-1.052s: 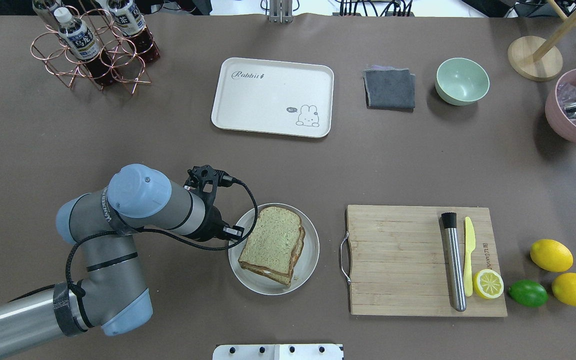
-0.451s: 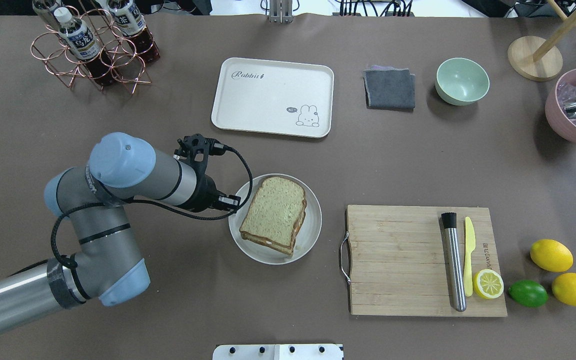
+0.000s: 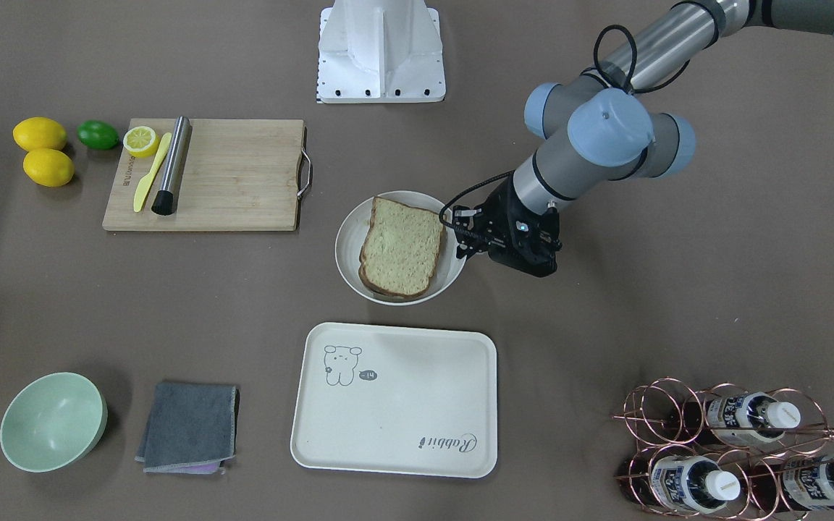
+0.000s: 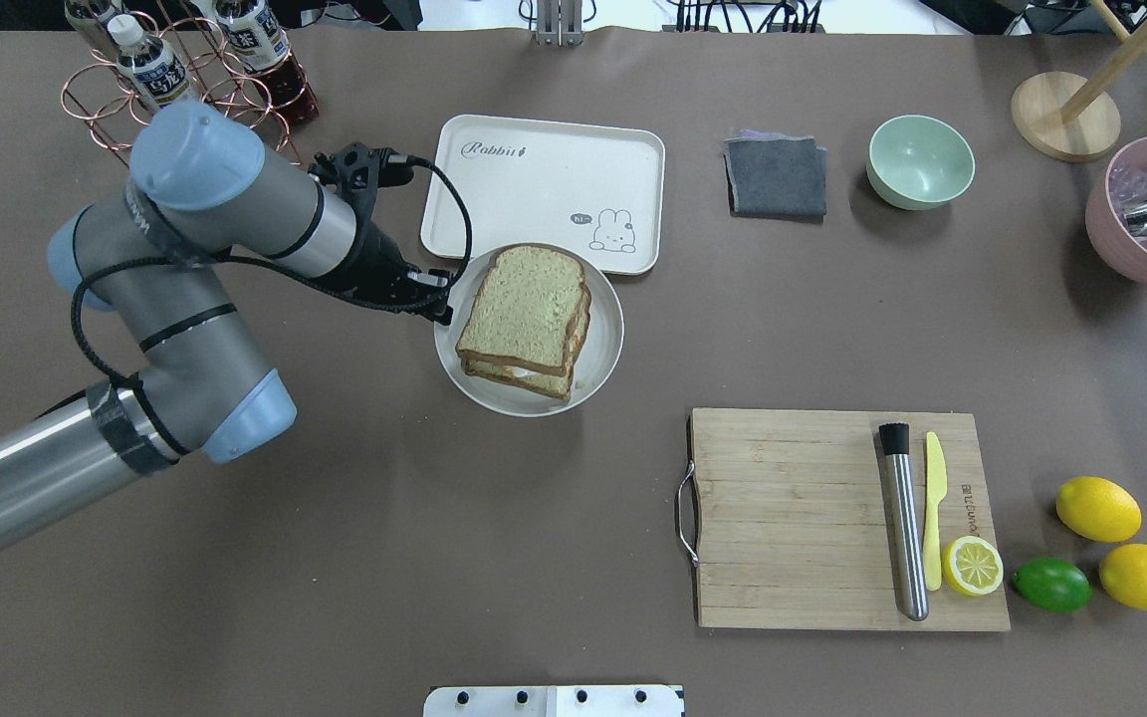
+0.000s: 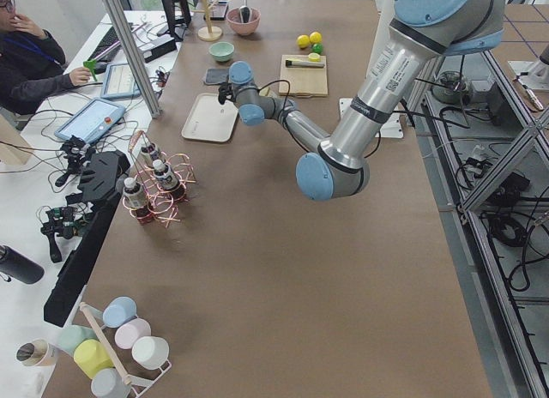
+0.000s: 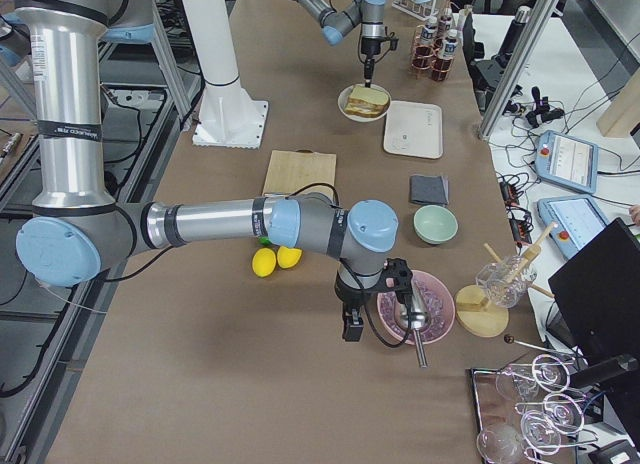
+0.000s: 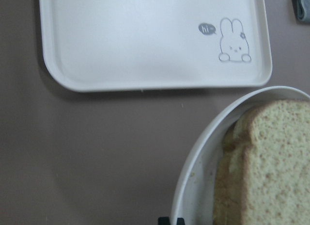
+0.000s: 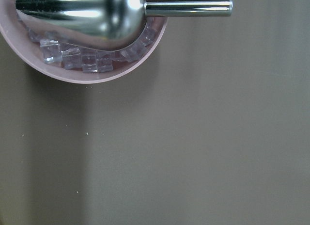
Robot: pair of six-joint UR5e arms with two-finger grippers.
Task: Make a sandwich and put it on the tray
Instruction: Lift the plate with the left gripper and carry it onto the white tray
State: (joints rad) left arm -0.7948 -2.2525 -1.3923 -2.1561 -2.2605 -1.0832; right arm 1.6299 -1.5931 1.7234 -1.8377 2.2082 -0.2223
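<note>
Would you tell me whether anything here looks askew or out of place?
Only the sandwich: its top slice sits twisted on the lower one, which juts out on one side, and white egg peeks from the near edge. The plate under it is pinched at its rim by the left gripper.

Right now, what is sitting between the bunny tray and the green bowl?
A folded grey cloth lies between the tray and the green bowl, touching neither; the overhead view shows it.
</note>
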